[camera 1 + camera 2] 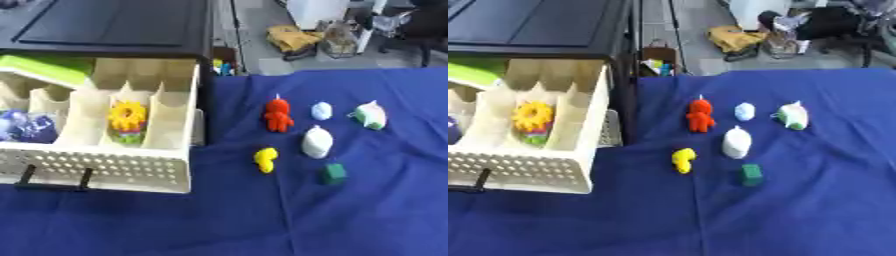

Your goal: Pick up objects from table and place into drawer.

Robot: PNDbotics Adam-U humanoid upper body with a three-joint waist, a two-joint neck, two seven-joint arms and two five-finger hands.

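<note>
Hands: only the robot's right hand showed, at the top right of both eye views, so the state of the left hand's fingers could not be told.
Table: a blue cloth [367,220] covered the whole work surface, lying flat with soft creases.
Red figure [278,115]: stood upright on the cloth, nearest the drawer of the far toys, with a small point on top.
Pale blue piece [322,110]: small and rounded, just to the right of the red figure, apart from it.
White-and-green toy [370,115]: furthest right of the group, its shape too blurred to name.
White egg-shaped toy [317,142]: stood near the middle of the group, closer to the camera than the pale blue piece.
Yellow toy [265,159]: small and curved, lay nearer the camera and left of the white egg-shaped toy.
Green block [333,173]: dark green, closest to the camera, just below the white egg-shaped toy (not touching it).
Drawer [96,172]: cream plastic, pulled out at the left, with a perforated front and upright dividers forming compartments.
Yellow flower toy [128,119]: sat in a right-hand compartment of the drawer, with green and pink at its base.
Blue-white object [26,126]: lay in a compartment at the left.
Green lid-like piece [48,67]: rested at the drawer's back left.
Cabinet [105,25]: black, directly behind and over the drawer.
</note>
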